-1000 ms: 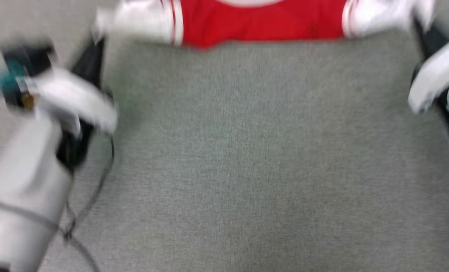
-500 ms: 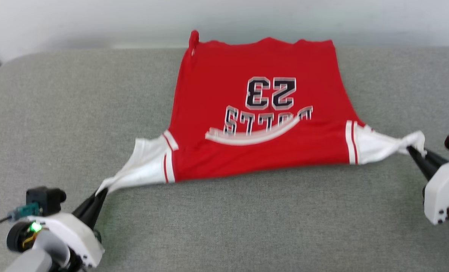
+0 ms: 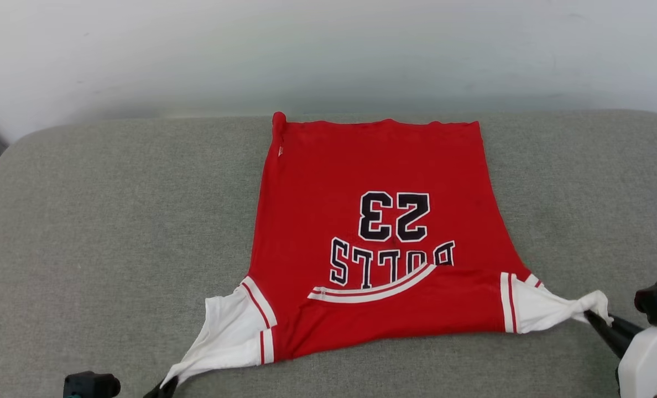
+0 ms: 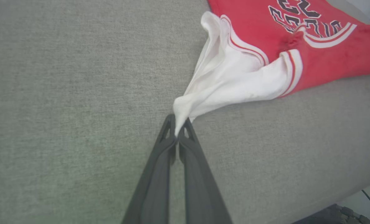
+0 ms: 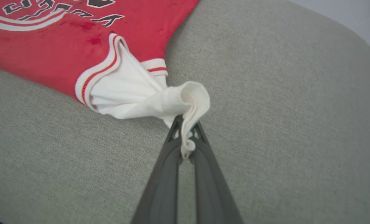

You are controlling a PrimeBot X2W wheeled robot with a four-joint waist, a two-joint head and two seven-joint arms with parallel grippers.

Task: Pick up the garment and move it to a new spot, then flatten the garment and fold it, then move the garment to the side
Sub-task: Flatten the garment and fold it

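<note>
While the garment (image 3: 373,166) lies spread on the grey padded surface (image 3: 113,221), both its white sleeves are pinched at their tips. It sits about midway across the surface with its red body mostly flat. The hem lies toward the far edge by the pale wall (image 3: 328,50) and the neck end toward the robot, so the black "23" and "BULLS" print reads upside down in the head view.

The left gripper (image 4: 176,126) has its jaws pressed together on the very tip of the left sleeve (image 4: 234,81). In the left wrist view the two dark fingers (image 4: 160,174) meet at their ends with a thin edge of white cloth between them. From there the sleeve fans out, taut and creased, to the striped trim at the shoulder. In the head view that sleeve narrows to a point at the bottom edge, where the finger ends touch it.

The right gripper (image 5: 185,130) likewise has its jaws closed on cloth: the bunched end of the right sleeve (image 5: 129,93). A curl of white folds over the finger ends, and a small tail hangs in the narrow gap between the fingers. In the head view this gripper (image 3: 595,318) reaches in from the lower right, the sleeve drawn sideways into a twisted rope toward it.

Both pairs of jaws are closed down to the thickness of the cloth.
</note>
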